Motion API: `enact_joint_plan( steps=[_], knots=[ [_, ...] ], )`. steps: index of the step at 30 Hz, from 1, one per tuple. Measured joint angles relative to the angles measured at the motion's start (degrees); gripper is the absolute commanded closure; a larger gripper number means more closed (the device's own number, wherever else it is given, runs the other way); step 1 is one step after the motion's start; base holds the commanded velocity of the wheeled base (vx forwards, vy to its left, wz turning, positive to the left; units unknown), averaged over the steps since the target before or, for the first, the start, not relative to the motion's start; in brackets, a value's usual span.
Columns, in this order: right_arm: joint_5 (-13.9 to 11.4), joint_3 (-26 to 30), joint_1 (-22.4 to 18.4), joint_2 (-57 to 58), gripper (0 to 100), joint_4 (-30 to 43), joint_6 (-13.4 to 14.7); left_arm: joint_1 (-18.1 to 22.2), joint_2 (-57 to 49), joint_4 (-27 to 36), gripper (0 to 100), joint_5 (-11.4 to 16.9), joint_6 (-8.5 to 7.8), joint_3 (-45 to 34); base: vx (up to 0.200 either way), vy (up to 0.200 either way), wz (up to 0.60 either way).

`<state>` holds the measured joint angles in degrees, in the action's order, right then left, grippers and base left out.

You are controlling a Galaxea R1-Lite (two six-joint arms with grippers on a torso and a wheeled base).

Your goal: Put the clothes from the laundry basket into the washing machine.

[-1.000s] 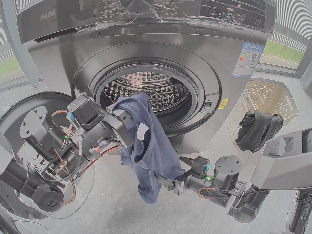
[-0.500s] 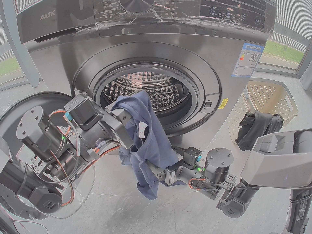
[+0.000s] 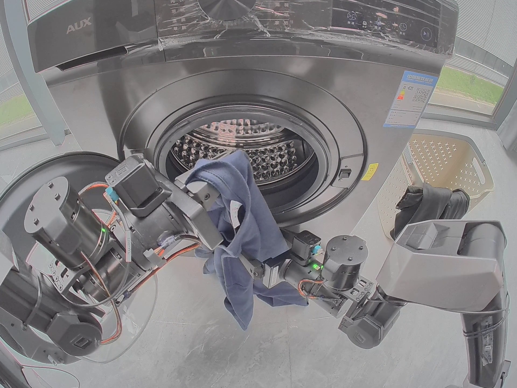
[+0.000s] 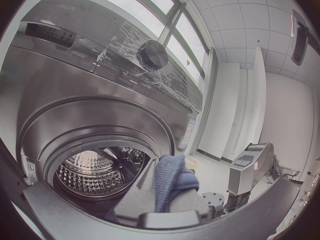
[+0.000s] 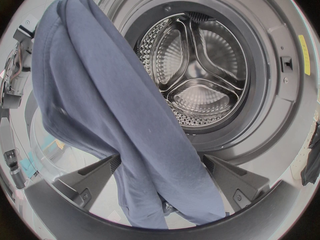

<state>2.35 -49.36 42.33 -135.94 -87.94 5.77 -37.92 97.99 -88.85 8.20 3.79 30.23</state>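
A dark blue garment [image 3: 247, 227] hangs in front of the washing machine's open drum [image 3: 242, 141]. My left gripper [image 3: 207, 189] is shut on its top edge, level with the lower left of the opening. In the left wrist view the blue cloth [image 4: 173, 180] bunches between the closed fingers [image 4: 140, 190]. My right gripper [image 3: 245, 262] is open, low against the hanging part. In the right wrist view the garment [image 5: 110, 100] drapes down between the spread fingers [image 5: 96, 174], with the drum [image 5: 196, 80] behind. A black garment [image 3: 425, 206] hangs over the laundry basket [image 3: 447, 163] at the right.
The machine's round door [image 3: 81, 163] stands open at the left, behind my left arm. The beige basket leans against the machine's right side. Grey floor [image 3: 291, 351] lies below the hanging cloth.
My right arm has moved left into the lower part of the blue garment, bunching its hem. The left gripper has stayed nearly still with the cloth.
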Motion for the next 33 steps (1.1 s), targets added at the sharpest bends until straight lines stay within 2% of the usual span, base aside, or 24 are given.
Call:
enact_joint_plan(
  steps=[10, 11, 21, 33],
  knots=[
    [-0.77, -4.74, -0.40, -4.78, 0, -0.29, -0.07, -0.11, -0.66, 0.00, 100, 0.00, 0.66, 0.28, 0.000, 0.000, 0.00],
    [-0.77, -4.96, -0.40, -5.00, 100, -0.35, -0.05, -0.11, -0.67, 0.00, 100, 0.00, 0.66, 0.30, 0.000, 0.000, 0.00],
    [-0.74, -3.97, -0.57, -4.94, 100, -0.62, 0.17, 0.52, -0.55, 0.00, 100, -0.09, 0.77, 0.33, 0.000, 0.000, 0.00],
    [-0.17, 5.46, -3.35, 8.40, 100, -0.60, 0.59, 3.73, 1.16, 0.00, 100, -0.09, 0.72, -1.57, 0.000, 0.000, 0.00]
  ],
)
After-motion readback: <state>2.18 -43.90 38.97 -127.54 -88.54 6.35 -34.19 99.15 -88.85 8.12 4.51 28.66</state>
